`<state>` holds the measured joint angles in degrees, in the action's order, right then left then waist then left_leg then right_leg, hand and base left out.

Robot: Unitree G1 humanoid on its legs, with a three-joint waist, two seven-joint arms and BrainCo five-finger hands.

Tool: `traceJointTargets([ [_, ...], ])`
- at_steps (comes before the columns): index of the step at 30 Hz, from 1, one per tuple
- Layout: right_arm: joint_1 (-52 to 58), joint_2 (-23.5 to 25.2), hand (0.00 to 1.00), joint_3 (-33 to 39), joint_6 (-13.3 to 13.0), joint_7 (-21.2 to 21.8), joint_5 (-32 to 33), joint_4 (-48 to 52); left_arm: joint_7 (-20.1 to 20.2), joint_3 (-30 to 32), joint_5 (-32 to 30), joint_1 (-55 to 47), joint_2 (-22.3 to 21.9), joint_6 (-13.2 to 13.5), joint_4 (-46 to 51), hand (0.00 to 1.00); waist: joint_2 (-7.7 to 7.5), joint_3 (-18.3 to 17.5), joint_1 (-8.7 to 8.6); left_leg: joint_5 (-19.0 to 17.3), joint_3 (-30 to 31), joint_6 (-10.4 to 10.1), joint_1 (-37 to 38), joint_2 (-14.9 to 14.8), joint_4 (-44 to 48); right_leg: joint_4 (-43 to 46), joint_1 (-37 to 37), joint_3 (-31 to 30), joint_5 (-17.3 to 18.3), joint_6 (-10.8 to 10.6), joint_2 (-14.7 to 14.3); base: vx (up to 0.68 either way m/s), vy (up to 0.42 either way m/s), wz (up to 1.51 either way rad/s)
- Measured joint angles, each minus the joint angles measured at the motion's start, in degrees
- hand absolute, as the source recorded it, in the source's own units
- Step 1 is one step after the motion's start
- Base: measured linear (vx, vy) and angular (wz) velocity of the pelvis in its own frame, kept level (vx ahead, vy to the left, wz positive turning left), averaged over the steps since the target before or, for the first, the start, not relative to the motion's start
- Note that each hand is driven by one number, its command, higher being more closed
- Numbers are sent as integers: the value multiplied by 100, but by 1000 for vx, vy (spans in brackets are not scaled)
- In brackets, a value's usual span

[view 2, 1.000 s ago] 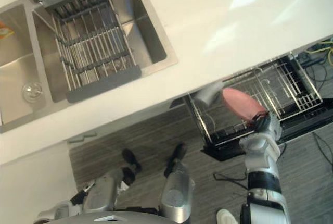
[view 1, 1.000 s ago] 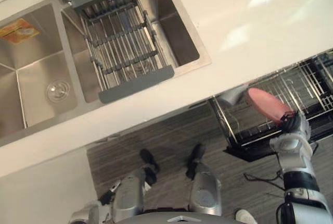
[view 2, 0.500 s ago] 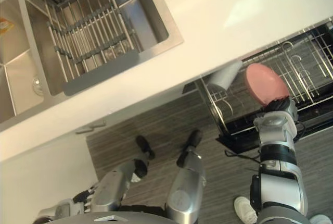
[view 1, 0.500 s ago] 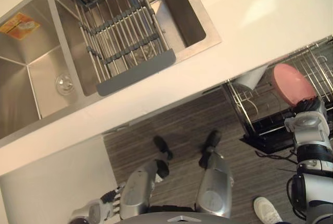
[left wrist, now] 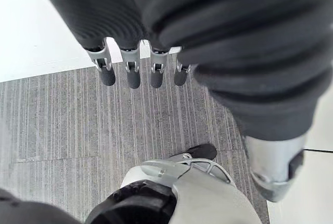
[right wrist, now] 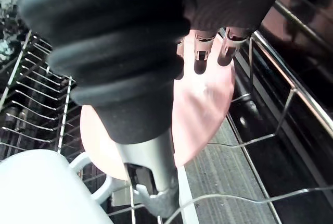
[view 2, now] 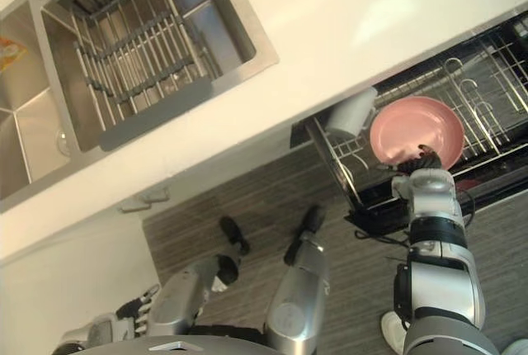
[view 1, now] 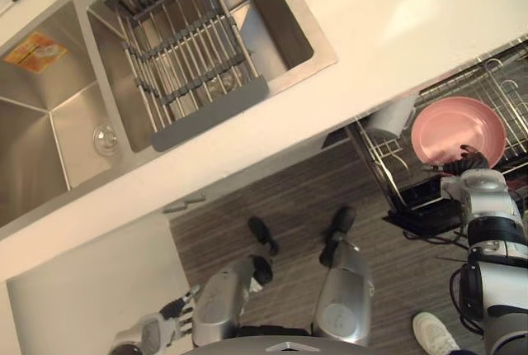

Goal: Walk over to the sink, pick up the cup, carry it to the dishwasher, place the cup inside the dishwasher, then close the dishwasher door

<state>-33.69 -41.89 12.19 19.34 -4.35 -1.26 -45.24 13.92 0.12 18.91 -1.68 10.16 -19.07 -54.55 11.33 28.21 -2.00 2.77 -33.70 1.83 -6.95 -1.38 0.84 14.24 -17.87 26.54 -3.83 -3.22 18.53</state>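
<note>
White cup rests in the pulled-out dishwasher rack, at the rack's corner by the counter edge on the sink side, so the placing step looks done. The right hand is not on it. Its fingers lie across one face of a pink plate with the thumb on the same face, open and not pinching the plate, which lies in the rack, just beside the cup. The left hand hangs low at the robot's side over the floor, fingers straight and slightly apart, holding nothing.

What seems left is to draw the hand clear, push the rack in and close the door. The door itself cannot be made out under the rack.

A pale counter runs across the room, holding a double steel sink with a grey drainer rack laid over one basin. Below is grey striped flooring.
</note>
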Motion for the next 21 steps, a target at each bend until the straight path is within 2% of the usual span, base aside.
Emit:
traceJointTargets([
  [3,273,2,0,352,-274,-56,447,901,-68,14,-1,-1,-5,-14,12,0,-49,29,-35,-103,-123,-64,139,-100,45,-207,159,-79,-40,33,-154,11,-72,-29],
  [6,680,82,0,865,-735,-218,897,2226,-150,270,-5,-13,2,-98,5,0,-228,28,-175,-234,-262,-121,283,-288,251,-417,398,-116,-87,49,-335,31,-75,-29],
  [8,1046,172,0,1243,-1262,-213,1053,3296,-257,458,-17,-64,1,-119,-24,0,-535,-22,-248,-446,-446,-204,439,-517,529,-563,593,-242,-113,55,-517,51,-78,-45],
  [9,1156,223,0,1395,-1376,-217,1102,3485,-282,476,-17,-82,5,-121,-32,0,-628,-77,-275,-491,-477,-221,446,-576,603,-602,627,-253,-122,66,-570,64,-65,-42],
  [11,1722,396,0,2101,-1934,-416,1701,3750,-398,624,10,-145,0,-163,-83,0,-973,-312,-349,-583,-592,-286,578,-755,711,-765,812,-294,-151,126,-743,79,-51,-28],
  [12,1888,437,0,2313,-2084,-495,1883,3734,-408,697,27,-167,22,-184,-131,0,-1047,-384,-373,-600,-613,-297,617,-777,710,-790,851,-296,-145,132,-774,88,-26,-15],
  [14,2441,542,0,3257,-2592,-641,2574,3388,-502,912,112,-311,26,-220,-277,0,-1196,-629,-554,-623,-703,-335,769,-820,708,-879,1010,-285,-141,126,-849,97,-1,-10],
  [16,2691,498,0,3994,-2810,-556,3116,2711,-518,1000,130,-491,-16,-222,-302,0,-1205,-828,-748,-671,-722,-355,847,-821,706,-916,1132,-223,-98,78,-870,90,24,4],
  [17,2773,475,0,4227,-2847,-460,3329,2429,-518,1042,142,-534,-33,-221,-336,0,-1198,-883,-786,-687,-727,-363,884,-819,699,-917,1168,-213,-79,63,-870,77,41,4],
  [19,3157,334,0,4944,-2896,59,4146,1228,-527,1162,239,-632,-103,-212,-544,0,-1144,-1093,-906,-731,-735,-383,945,-797,661,-900,1272,-167,7,9,-845,41,64,5],
  [21,3443,332,0,5285,-2918,405,4555,539,-547,1278,240,-643,-173,-164,-708,0,-1071,-1156,-1006,-738,-716,-374,1013,-756,547,-793,1325,-73,118,-22,-771,15,63,19],
])
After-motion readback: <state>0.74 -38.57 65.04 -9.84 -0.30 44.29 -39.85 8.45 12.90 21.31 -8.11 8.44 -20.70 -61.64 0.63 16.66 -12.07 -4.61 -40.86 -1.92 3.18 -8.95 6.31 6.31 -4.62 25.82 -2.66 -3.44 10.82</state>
